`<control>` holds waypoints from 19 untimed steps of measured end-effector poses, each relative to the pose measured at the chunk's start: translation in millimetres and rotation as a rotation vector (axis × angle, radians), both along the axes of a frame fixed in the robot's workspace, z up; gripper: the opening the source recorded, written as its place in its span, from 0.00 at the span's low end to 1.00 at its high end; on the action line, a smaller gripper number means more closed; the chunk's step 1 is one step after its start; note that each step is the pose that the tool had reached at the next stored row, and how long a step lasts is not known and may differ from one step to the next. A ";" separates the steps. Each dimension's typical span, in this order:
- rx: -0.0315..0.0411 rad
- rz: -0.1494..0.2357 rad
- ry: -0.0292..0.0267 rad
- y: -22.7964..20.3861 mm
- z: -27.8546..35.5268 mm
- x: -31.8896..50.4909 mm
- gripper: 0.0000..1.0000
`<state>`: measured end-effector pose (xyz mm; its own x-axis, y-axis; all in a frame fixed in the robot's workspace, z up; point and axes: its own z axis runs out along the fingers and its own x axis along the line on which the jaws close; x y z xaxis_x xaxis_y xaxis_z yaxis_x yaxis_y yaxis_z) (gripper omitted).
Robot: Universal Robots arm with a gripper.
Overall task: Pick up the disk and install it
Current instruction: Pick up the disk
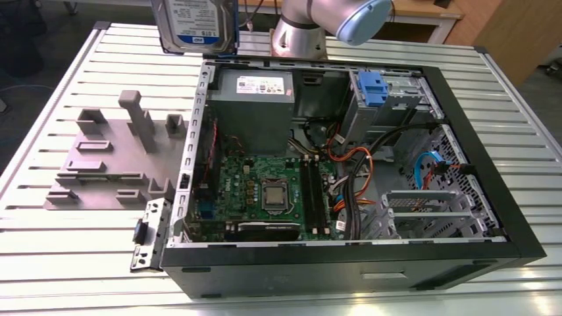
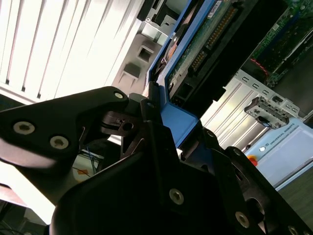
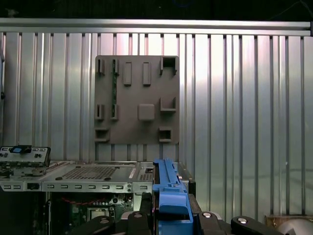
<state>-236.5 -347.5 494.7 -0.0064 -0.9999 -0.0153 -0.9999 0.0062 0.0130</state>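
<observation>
Exterior view shows disk (image 1: pixel 195 25) aloft; open case (image 1: pixel 351 270) holds motherboard (image 1: pixel 263 191), power supply (image 1: pixel 253 105).

a white-and-blue label (image 1: pixel 189 16) covered the face of the disk (image 1: pixel 195 27) held in the gripper (image 3: pixel 172 218), its print too small to read. below the gripper, a white sticker (image 1: pixel 255 84) on the grey power-supply box (image 1: pixel 253 115) was no more legible. in the second wrist view, dark lettering ran along a pale box (image 2: pixel 288 134) beyond the gripper.

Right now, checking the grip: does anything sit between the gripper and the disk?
Nothing. In the first wrist view the gripper clamps onto the disk by its blue side rail; the exterior view shows it aloft.
</observation>
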 end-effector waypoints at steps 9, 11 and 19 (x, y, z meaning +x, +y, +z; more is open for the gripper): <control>0.0000 0.000 -0.0001 0.0 0.0 7.9 0.37; 0.0000 0.000 0.0000 0.0 0.0 9.3 0.37; 0.0000 0.000 0.0000 0.0 0.0 14.9 0.37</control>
<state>-221.6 -347.5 494.7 -0.0064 -0.9999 -0.0153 -0.9999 0.0062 0.0130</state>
